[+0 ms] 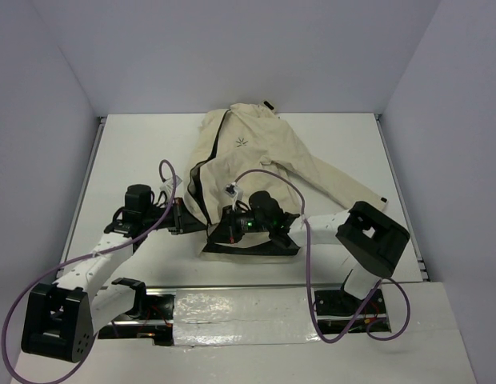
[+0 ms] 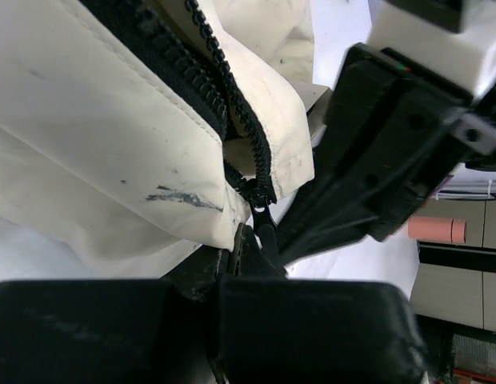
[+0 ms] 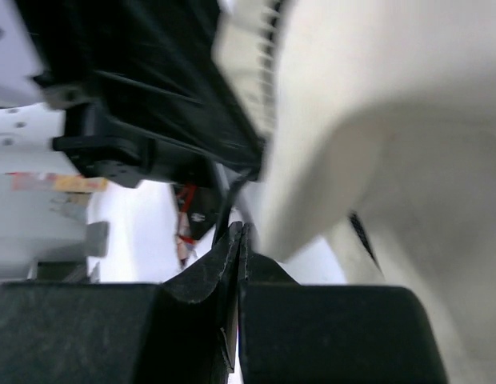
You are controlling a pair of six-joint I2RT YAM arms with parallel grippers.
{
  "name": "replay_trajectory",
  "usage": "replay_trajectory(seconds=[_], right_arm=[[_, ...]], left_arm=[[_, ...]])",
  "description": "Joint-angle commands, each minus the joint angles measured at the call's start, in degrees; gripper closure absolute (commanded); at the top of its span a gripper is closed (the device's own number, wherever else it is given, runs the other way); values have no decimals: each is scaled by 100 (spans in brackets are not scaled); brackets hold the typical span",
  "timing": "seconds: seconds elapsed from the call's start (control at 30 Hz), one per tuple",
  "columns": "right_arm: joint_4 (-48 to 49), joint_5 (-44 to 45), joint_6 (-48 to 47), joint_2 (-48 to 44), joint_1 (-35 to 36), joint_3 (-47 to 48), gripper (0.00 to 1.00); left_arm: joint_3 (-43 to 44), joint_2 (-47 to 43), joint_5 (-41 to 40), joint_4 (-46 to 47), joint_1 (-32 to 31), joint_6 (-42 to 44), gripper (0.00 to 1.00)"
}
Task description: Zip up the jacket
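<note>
The cream jacket [image 1: 256,156] lies crumpled at the table's middle back, its dark zipper [image 1: 202,160] running down its left side and dark lining [image 1: 252,246] showing at the hem. In the left wrist view the zipper slider [image 2: 260,194] sits low on the zipper teeth, its pull [image 2: 269,232] hanging down. My left gripper [image 1: 196,220] [image 2: 242,238] is shut on the jacket's hem edge just below the slider. My right gripper [image 1: 220,228] [image 3: 242,232] is shut, apparently on the thin dark zipper pull. Its black body [image 2: 376,144] fills the left wrist view's right side.
The jacket's right sleeve [image 1: 344,184] stretches toward the right table edge. Purple cables [image 1: 268,174] loop over both arms. The white table [image 1: 136,152] has grey walls at the back and sides. A pink cylinder [image 2: 438,229] shows beyond the table.
</note>
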Motion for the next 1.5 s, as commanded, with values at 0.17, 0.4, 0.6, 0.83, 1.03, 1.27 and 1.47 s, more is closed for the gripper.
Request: replay_trajectory(seconds=[0.17,0.4,0.6,0.83,1.03,1.27,1.47], right_arm=[[904,-472,392,-94,-118,80,100],[736,-278,629,266,-109,266,100],[314,-23,480,161,-101,240,100],[1350,-540,1050,521,-31,275,100],[1984,-620,1394,486,-22,99,100],[2389,-613,1946,407,-57,196,100],[2118,-156,2220,468,-74,651,100]], left_arm=[[270,-168,-26,-228,-36,573,100],[270,-238,88,-34,-63,388,100],[182,-309,202,194,-63,213,100],[191,-282,229,238,-63,221,100],[279,-300,220,36,-63,458,100],[296,-379,167,-289,-63,687,100],[270,-441,255,-149,-63,555,100]])
